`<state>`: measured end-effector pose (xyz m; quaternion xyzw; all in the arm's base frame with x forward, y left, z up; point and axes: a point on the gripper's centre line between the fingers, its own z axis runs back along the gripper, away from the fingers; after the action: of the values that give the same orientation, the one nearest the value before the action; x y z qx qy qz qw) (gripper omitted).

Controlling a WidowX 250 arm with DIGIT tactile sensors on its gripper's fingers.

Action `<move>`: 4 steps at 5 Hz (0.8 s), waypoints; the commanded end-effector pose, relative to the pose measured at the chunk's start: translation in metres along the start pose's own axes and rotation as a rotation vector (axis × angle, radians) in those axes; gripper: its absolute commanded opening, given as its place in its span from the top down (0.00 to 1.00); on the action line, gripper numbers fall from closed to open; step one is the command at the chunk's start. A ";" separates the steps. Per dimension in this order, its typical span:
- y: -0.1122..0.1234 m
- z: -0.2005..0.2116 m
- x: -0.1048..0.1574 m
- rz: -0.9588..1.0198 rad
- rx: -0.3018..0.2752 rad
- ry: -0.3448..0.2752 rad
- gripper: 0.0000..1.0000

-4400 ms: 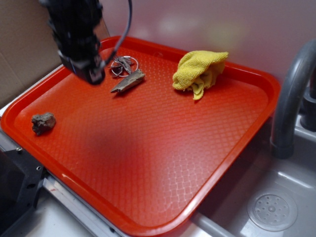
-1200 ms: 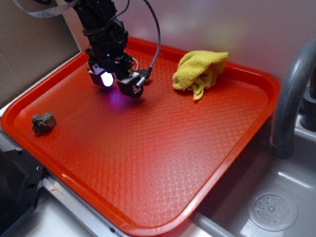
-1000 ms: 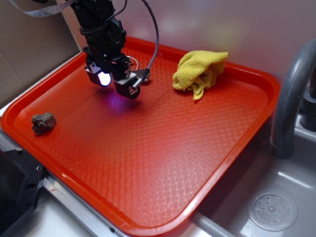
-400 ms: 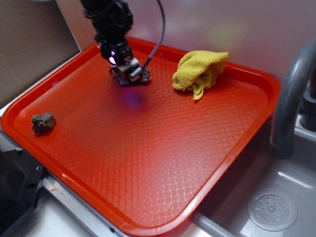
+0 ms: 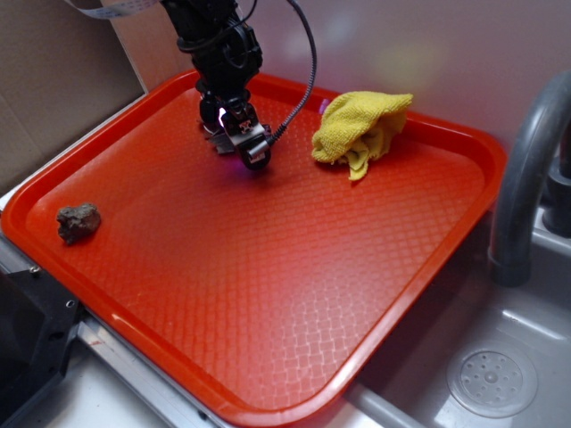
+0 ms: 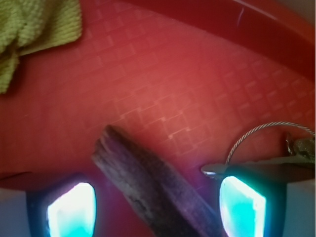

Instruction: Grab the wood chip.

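In the wrist view the wood chip (image 6: 153, 182), a rough brown-grey sliver, lies flat on the red tray (image 6: 163, 84). It runs diagonally from upper left to lower right between my glowing fingertips (image 6: 71, 210). My gripper (image 6: 157, 207) is open, with a gap between the chip and each pad. In the exterior view the gripper (image 5: 243, 143) is low over the tray's back left area and hides part of the chip.
The metal key ring (image 6: 266, 131) with its keys lies right beside my right finger. A yellow cloth (image 5: 361, 127) sits at the tray's back right. A grey-brown rock (image 5: 78, 221) lies near the left rim. A sink with a grey faucet (image 5: 526, 169) is to the right.
The gripper has swung back and to the right, turned, and come down over the wood chip, which now lies between its fingers. Rock and cloth have not moved.
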<state>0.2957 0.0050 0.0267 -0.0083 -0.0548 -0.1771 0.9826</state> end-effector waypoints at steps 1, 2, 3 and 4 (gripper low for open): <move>-0.013 -0.001 0.007 -0.058 0.024 -0.010 0.00; -0.018 -0.013 0.001 -0.089 0.040 0.015 0.00; -0.026 -0.020 -0.001 -0.100 0.080 0.034 0.00; -0.026 -0.021 -0.002 -0.082 0.068 0.032 1.00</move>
<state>0.2943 -0.0012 0.0126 0.0331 -0.0601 -0.2017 0.9770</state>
